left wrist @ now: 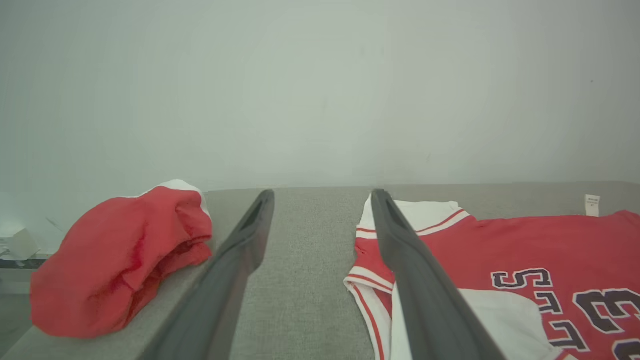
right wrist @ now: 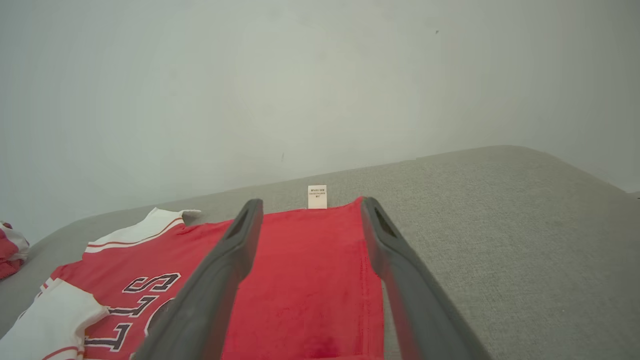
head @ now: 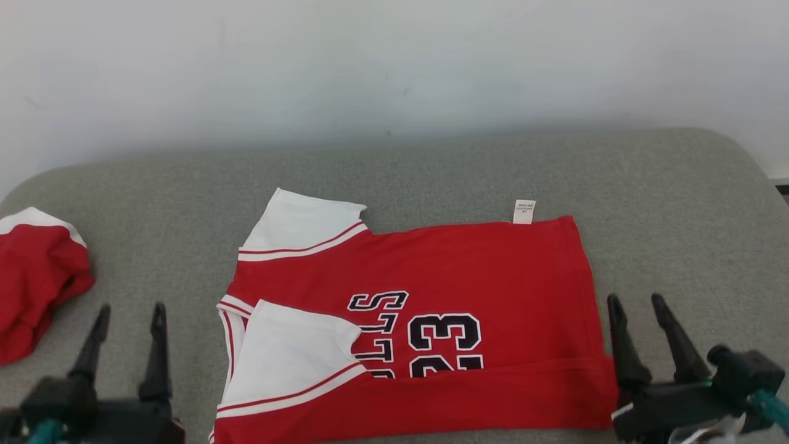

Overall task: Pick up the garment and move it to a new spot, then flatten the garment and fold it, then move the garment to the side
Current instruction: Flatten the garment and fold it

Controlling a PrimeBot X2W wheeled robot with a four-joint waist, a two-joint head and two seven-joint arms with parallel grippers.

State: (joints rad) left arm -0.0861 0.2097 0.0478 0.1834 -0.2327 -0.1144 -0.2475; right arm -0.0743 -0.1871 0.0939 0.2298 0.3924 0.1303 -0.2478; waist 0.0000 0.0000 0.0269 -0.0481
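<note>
While both claws stand spread with nothing between the fingers, the cloth lies apart from them on the worktop.

Left claw: two long dark tapered fingers, matte, wide apart, over bare grey weave at the near left. It sits between the two red pieces and touches neither.

Right claw: same dark tapered fingers, spread, at the near right. In the right wrist view its fingers straddle the garment's right hem edge, one over red cloth, one along the edge beside the grey. Whether they touch the cloth I cannot tell.

Garment: a red jersey of soft knit, lying flat at the middle of the worktop, neck end to the left, hem to the right.
- The far sleeve is white, trimmed with red and white stripes, and spread out at the far left.
- The near sleeve is white and folded in over the red body.
- A near strip of red is folded up over the lower part of the black, white-edged lettering, which runs sideways.
- A small white label sticks out past the far edge.

Second red piece: crumpled into a rounded heap with a white rim, at the far left edge, well apart from the jersey.

Worktop: grey, coarse woven cover, rounded corners. Behind it is a plain pale wall.
</note>
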